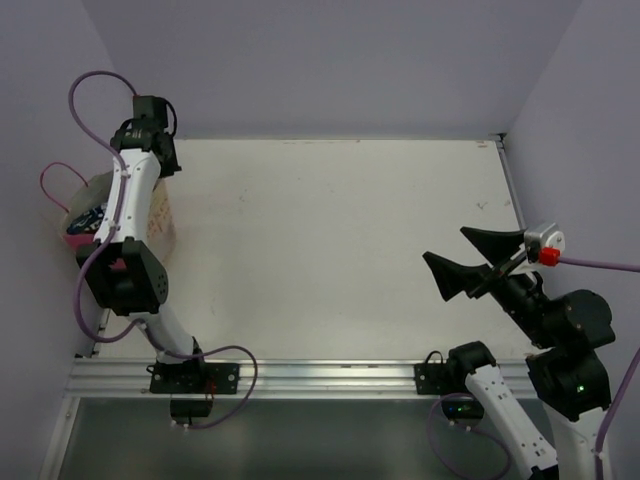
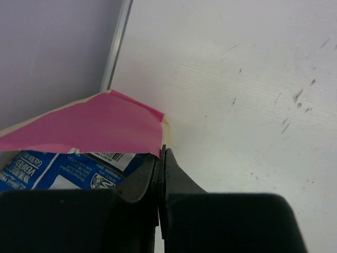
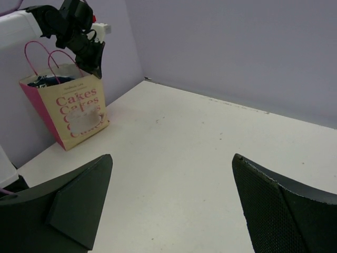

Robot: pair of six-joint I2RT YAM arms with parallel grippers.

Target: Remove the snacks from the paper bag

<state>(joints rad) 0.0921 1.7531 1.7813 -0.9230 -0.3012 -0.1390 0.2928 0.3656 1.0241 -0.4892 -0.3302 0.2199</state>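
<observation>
Snacks (image 2: 52, 168) lie inside paper bag (image 3: 73, 110), far left of table (image 1: 330, 250). Left gripper (image 2: 161, 154) pinched shut on bag's rim corner; right gripper (image 3: 172, 158) wide open, empty, near right. Pull bag by rim toward table's middle; right enters from above.

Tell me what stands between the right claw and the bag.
Nothing visible does: only table lies between the open right claw and the bag. The left claw is shut on the bag's top corner, off that path.
</observation>
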